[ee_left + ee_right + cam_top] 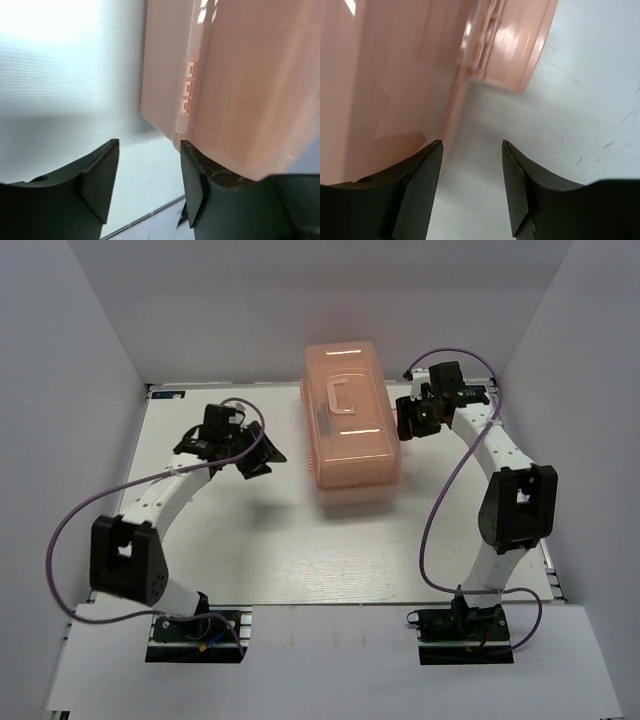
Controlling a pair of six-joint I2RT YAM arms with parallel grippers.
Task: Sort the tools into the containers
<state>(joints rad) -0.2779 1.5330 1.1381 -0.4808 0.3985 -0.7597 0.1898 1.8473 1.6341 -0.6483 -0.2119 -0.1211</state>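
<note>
The salmon-pink translucent toolbox (350,425) stands closed at the middle back of the table, lid handle on top. A dark grey thing, likely a tool, shows faintly through the lid. My left gripper (262,455) is open and empty, just left of the box; the left wrist view shows the box's side (240,90) by the right fingertip (192,165). My right gripper (408,420) is open and empty at the box's right side; the right wrist view shows the box wall (390,75) beside the left fingertip (427,165).
White walls enclose the table (280,560) on the left, back and right. Purple cables loop from both arms. The two arm bases sit at the near edge.
</note>
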